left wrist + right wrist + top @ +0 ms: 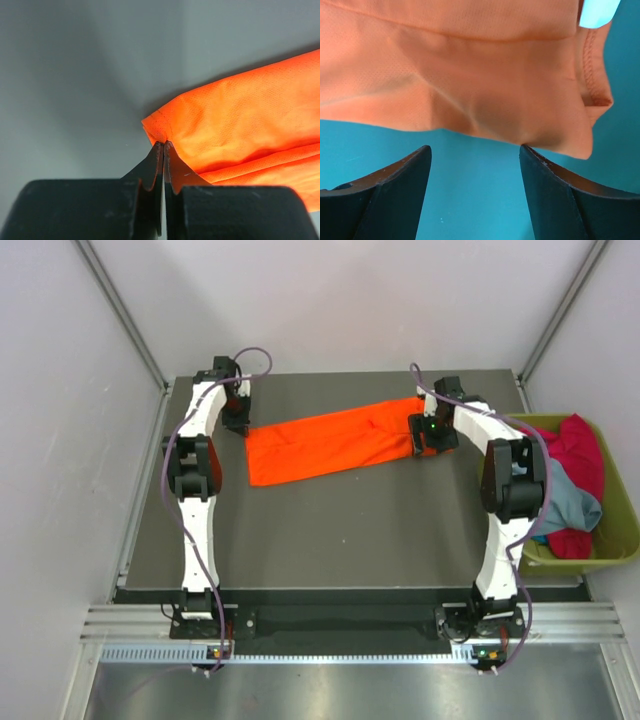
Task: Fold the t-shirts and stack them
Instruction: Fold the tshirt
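At either end of the orange t-shirt (330,440), the left gripper (163,145) pinches a corner; the right gripper (475,148), gaping empty, should bite deep.

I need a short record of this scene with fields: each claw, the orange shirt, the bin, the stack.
left claw: shut on a corner of the orange shirt
right claw: open at the other end of the shirt, holding nothing
orange shirt: a long strip across the table
bin: right of the table, holds a magenta shirt and a grey-blue shirt
stack: none yet
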Motion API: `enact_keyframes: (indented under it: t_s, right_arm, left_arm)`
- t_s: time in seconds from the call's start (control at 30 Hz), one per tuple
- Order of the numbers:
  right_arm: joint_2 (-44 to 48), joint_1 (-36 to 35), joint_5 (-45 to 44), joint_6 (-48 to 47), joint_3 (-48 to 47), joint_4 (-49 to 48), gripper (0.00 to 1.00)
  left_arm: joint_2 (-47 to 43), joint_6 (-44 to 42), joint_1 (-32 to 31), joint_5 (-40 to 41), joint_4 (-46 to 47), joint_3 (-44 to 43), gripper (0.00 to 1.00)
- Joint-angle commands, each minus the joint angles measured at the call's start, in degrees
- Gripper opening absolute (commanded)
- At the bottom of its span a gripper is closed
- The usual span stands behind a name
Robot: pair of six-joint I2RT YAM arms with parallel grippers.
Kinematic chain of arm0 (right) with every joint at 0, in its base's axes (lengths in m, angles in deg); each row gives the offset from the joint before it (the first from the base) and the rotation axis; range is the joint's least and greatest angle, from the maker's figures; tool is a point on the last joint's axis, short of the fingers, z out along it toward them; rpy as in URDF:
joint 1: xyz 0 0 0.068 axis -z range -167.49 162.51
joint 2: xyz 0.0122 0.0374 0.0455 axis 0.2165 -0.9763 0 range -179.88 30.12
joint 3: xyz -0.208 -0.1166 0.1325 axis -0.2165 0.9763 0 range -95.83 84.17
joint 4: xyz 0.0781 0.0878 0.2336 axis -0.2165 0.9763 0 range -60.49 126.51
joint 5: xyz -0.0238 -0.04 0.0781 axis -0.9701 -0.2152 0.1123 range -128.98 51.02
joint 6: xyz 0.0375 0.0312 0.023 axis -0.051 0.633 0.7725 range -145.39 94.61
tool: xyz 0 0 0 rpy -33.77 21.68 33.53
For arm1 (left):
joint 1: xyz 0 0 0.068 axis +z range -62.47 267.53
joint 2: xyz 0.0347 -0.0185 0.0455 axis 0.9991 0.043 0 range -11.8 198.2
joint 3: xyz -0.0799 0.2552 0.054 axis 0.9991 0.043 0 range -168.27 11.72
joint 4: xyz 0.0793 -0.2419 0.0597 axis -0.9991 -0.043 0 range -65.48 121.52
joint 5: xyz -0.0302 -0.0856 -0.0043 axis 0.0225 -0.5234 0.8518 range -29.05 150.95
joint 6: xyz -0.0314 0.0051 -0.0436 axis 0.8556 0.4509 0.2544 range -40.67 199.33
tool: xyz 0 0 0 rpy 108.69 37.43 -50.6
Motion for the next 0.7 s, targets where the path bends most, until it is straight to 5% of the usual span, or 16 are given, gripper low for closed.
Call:
enact_keyframes:
  t_s: [0.0,0.67]
  right_arm:
    - [0.4,0.0,-1.1,0.4,-1.5,-1.6,0.71]
    - [-13.0,0.0,-2.7,-0.2,-19.5,-1.9,0.73]
  left_arm:
    - [-0.4,0.2,0.2,-0.8,1.2,0.0,0.0]
    - [-13.0,0.0,1.7,-1.2,-2.1,13.3,0.0]
